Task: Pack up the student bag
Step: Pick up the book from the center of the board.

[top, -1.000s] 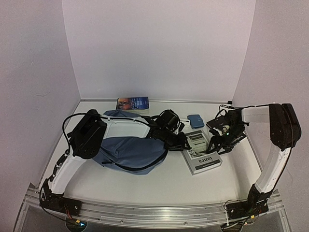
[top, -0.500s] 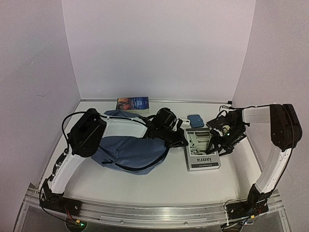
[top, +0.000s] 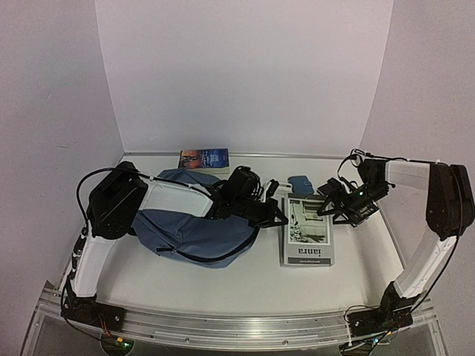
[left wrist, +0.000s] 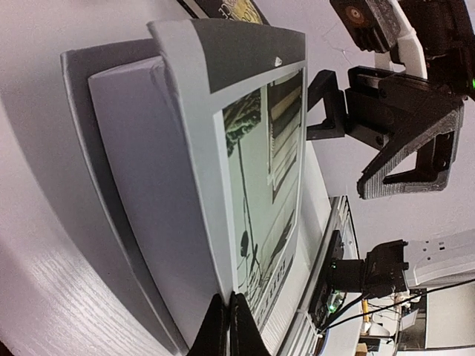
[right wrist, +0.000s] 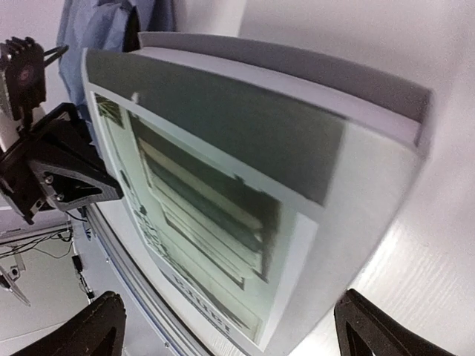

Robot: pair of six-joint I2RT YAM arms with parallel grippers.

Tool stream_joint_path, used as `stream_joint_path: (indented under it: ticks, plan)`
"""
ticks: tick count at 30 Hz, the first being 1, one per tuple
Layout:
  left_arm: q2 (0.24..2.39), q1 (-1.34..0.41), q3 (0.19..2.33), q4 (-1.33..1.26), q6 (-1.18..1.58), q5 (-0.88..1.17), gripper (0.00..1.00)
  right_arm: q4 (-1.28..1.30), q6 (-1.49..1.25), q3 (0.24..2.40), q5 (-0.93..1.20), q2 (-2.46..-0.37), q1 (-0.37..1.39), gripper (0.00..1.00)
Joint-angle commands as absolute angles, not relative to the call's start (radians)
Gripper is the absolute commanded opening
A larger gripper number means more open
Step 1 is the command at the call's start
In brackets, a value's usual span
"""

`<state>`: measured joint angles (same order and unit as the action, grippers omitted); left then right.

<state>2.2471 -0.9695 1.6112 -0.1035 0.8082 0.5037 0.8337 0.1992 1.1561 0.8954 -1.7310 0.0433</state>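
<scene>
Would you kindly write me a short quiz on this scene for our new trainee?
1. True or false: the grey book already lies inside the backpack.
2. Which claw is wide open: A) the left claw, B) the right claw?
3. Fill in: the dark blue book lies at the ___ edge of the table.
Key: 1 false, it lies on the table beside the backpack. 2 B, the left claw is shut. 3 far.
</scene>
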Motion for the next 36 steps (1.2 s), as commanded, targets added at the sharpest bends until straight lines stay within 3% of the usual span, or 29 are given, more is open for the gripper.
stream_joint_path:
  ticks: [1,6,19,27,33,36]
  plan:
    - [2.164,-0.964,1.574,-0.238,0.781,0.556,0.00,0.836,0.311,1.139,1.071,-1.695,0.046,0.98]
    - [2.154,-0.953,1.524,-0.340,0.816,0.608,0.00,0.838,0.380,1.119,1.129,-1.712,0.046,0.98]
    - [2.123,-0.949,1.472,-0.379,0.813,0.622,0.00,0.710,0.328,1.115,0.849,-1.776,0.046,0.98]
    - [2.107,-0.941,1.414,-0.467,0.838,0.622,0.00,0.751,0.381,1.111,1.137,-1.819,0.051,0.97]
    - [2.133,-0.929,1.397,-0.529,0.878,0.645,0.00,0.793,0.407,1.127,1.240,-1.866,0.086,0.89]
    - [2.140,-0.928,1.387,-0.547,0.893,0.641,0.00,0.809,0.411,1.127,1.260,-1.847,0.106,0.75]
